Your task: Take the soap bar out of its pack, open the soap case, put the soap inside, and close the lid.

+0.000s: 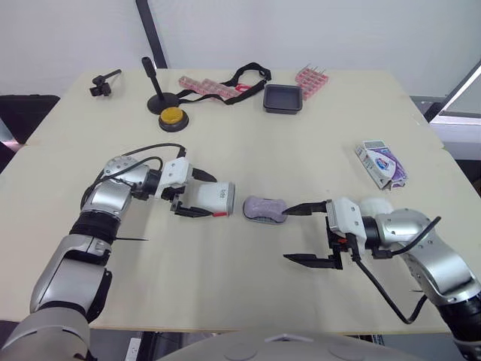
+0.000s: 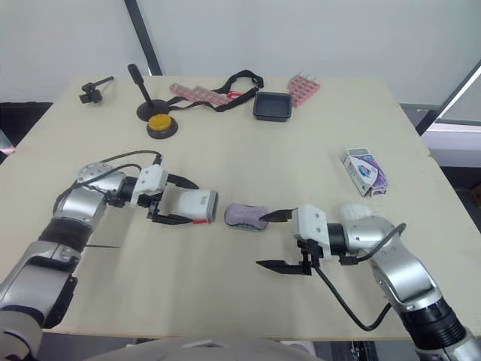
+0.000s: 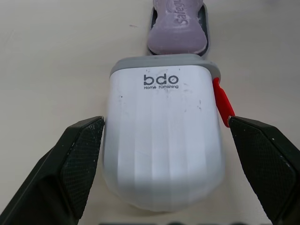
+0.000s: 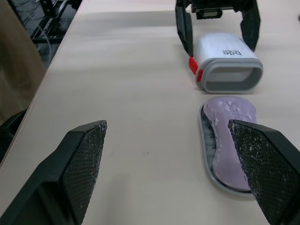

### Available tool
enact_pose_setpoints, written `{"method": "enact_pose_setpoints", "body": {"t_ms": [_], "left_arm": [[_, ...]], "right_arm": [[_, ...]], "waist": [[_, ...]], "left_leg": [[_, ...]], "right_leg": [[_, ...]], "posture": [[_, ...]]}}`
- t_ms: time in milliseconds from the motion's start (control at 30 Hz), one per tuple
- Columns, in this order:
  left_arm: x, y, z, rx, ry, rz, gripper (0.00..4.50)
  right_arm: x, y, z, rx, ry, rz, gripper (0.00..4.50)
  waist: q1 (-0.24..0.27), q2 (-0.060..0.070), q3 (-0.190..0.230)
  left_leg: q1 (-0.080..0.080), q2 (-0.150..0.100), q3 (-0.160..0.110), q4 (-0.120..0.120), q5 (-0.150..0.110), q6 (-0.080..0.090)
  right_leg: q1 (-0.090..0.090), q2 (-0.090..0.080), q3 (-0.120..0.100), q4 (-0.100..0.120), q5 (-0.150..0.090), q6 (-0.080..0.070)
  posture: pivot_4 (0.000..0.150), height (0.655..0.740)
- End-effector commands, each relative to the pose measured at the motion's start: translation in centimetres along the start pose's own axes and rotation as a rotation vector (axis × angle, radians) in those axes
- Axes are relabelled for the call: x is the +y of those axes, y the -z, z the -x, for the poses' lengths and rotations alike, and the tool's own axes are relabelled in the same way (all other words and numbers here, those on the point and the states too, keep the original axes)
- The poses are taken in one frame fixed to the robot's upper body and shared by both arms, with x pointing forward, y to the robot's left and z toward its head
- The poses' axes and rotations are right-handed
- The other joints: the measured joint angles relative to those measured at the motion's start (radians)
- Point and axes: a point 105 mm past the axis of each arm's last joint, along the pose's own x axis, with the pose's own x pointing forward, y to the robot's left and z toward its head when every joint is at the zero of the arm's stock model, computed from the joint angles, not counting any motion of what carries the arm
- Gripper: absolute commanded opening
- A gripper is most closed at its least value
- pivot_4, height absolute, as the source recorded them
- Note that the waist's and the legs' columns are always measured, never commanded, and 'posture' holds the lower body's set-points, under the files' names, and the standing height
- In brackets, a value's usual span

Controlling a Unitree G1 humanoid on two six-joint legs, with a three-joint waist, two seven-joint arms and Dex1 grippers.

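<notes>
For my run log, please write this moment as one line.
soap: in tray | lid: off, between open left gripper | right gripper: open, near tray | pack: aside

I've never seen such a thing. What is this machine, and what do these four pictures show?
It is a humanoid robot with two arms, each ending in a black pincer. The two wide pictures come from cameras in its head, looking down at the table; the two close ones from a camera on each wrist. A purple soap bar lies in the grey bottom of a soap case. The left pincer is at the white lid beside it; whether it grips, I cannot tell. The right pincer is open and empty near the soap. The soap's box lies farther right; a yellow button and black dish sit at the far side.
</notes>
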Motion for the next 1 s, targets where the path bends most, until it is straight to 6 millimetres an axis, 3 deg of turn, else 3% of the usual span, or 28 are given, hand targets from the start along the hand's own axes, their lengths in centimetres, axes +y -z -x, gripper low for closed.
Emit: {"method": "enact_pose_setpoints", "body": {"t_ms": [33, 300, 500, 1000], "left_arm": [[-0.1, -0.1, 0.0, 0.01, 0.013, -0.032, 4.5], [-0.1, 0.0, -0.1, 0.007, -0.001, -0.042, 4.5], [0.0, 0.1, -0.1, 0.019, -0.009, -0.07, 4.5], [0.6, 0.4, -0.2, 0.019, -0.071, -0.054, 4.5]], "right_arm": [[-1.0, -0.5, 1.4, -0.074, 0.152, 0.028, 4.46], [-0.9, 0.4, 3.3, -0.193, 0.391, -0.086, 4.46], [0.3, 1.6, 3.8, -0.172, 0.393, -0.129, 4.46], [0.8, 2.4, 3.3, -0.146, 0.35, -0.124, 4.46]], "waist": [[0.001, 0.0, 0.0], [0.002, 0.0, 0.0], [-0.002, -0.001, 0.0], [-0.002, -0.001, 0.0]], "left_leg": [[0.0, 0.0, 0.0, 0.0, 0.0, 0.0], [0.0, 0.0, 0.0, 0.0, 0.0, 0.0], [0.0, 0.0, 0.0, 0.0, 0.0, 0.001], [0.0, 0.0, 0.0, 0.0, -0.001, 0.001]], "right_leg": [[0.0, -0.001, 0.0, 0.0, 0.0, 0.0], [0.0, -0.001, 0.0, -0.001, 0.0, 0.0], [0.001, -0.002, 0.0, -0.001, 0.0, 0.0], [0.001, -0.002, 0.0, -0.002, 0.0, 0.0]], "posture": [[0.15, 0.7291], [0.15, 0.7291], [0.15, 0.7291], [0.15, 0.7291]]}}
